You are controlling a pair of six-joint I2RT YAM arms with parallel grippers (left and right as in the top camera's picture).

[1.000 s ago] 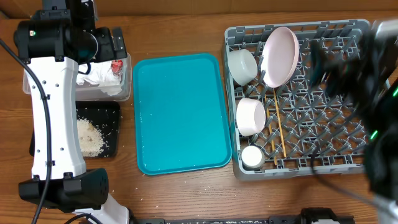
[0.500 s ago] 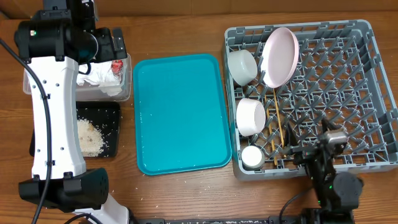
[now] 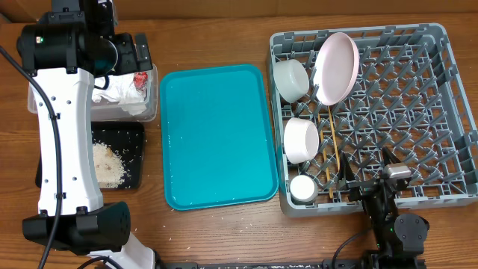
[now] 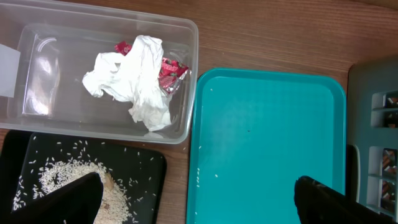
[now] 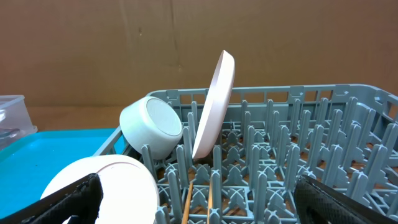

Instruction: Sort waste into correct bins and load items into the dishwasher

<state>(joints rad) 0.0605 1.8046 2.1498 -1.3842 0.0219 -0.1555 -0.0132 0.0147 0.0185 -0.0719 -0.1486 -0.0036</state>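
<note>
The grey dish rack [image 3: 441, 97] holds a pale pink plate [image 3: 335, 67] on edge, two white bowls [image 3: 291, 78] [image 3: 302, 140], a small white cup [image 3: 302, 188] and two chopsticks [image 3: 332, 149]. My right gripper [image 3: 371, 179] is open and empty at the rack's front edge. Its wrist view [image 5: 202, 208] shows the plate [image 5: 214, 102], the bowls [image 5: 152, 127] and the chopsticks [image 5: 186, 202]. My left gripper [image 4: 196, 205] is open and empty, high above the clear tub [image 4: 186, 74] with napkins [image 4: 140, 78] and red wrappers [image 4: 169, 70], and the black tray [image 4: 143, 168] with rice [image 4: 68, 177].
The teal serving tray [image 3: 216, 134] lies between the bins and the rack, with a few rice grains on it [image 4: 267, 143]. My white left arm [image 3: 67, 112] stands over the tub [image 3: 149, 104] and the black tray [image 3: 134, 134]. The table is wooden.
My right arm has swung from over the rack's right side down to its front edge and settled there. The left arm and all objects have not moved.
</note>
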